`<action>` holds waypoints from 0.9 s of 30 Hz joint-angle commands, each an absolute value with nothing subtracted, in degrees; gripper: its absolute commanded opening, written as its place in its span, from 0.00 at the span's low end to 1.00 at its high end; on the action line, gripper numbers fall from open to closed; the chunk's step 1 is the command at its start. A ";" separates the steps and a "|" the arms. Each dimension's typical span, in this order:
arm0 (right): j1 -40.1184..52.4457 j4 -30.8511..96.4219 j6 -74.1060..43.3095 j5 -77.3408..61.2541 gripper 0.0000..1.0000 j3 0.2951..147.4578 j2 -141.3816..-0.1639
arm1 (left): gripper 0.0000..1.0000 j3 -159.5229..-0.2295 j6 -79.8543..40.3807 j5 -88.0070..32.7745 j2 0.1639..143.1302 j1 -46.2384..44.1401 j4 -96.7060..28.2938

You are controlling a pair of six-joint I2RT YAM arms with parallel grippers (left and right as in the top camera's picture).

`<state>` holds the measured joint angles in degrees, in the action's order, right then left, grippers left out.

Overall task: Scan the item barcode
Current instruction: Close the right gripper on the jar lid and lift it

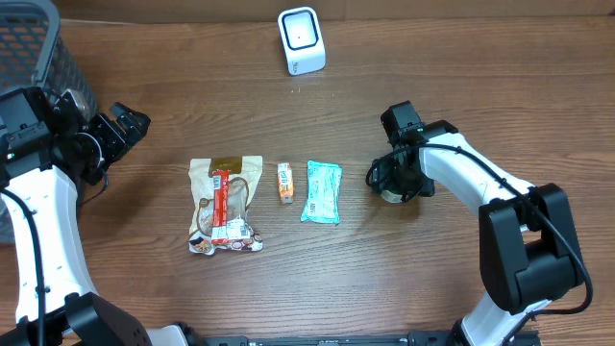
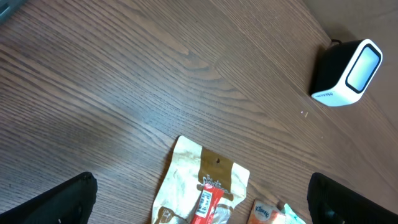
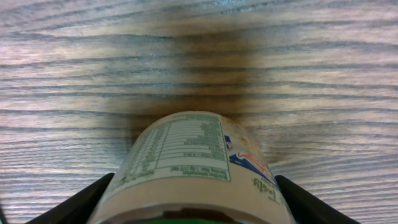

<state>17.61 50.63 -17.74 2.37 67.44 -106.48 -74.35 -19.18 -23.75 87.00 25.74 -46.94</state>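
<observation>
The cream-coloured round plastic tub with a printed nutrition label (image 3: 186,152) sits in front of the white box-shaped barcode scanner (image 1: 301,40), off to its right. The right gripper (image 1: 389,179) has its two fingers spread fairly wide, one on each side of the tub, and is still closing on its curved wall.

To my eye the tub is light and stiff but thin-walled, so a hard squeeze could dent it, and the glossy label could slip. Taking it across the middle of the body seems safest, with the printed code left uncovered.

The left gripper (image 1: 130,123) hangs wide open and empty, far to the scanner's left. A tan snack bag (image 1: 226,204) lies flat in front of the scanner.
</observation>
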 commanded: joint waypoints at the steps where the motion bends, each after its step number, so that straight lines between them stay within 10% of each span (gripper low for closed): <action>1: 17.39 50.61 -17.45 2.96 0.77 68.99 -106.76 | 1.00 -74.72 -19.51 -23.35 85.95 25.80 -46.85; 13: 17.39 50.41 -17.47 2.94 0.76 69.10 -106.76 | 1.00 -74.72 -19.51 -23.35 85.95 25.80 -46.85; 20: 17.41 51.11 -17.50 2.94 0.47 69.08 -106.76 | 1.00 -74.72 -19.49 -23.33 85.95 25.80 -46.85; 27: 17.39 56.58 -17.50 2.96 0.45 73.47 -106.74 | 1.00 -74.72 -19.51 -23.35 85.95 25.80 -46.85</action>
<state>17.61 55.05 -17.56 2.50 69.01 -106.59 -74.35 -19.18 -23.73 87.00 25.74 -46.94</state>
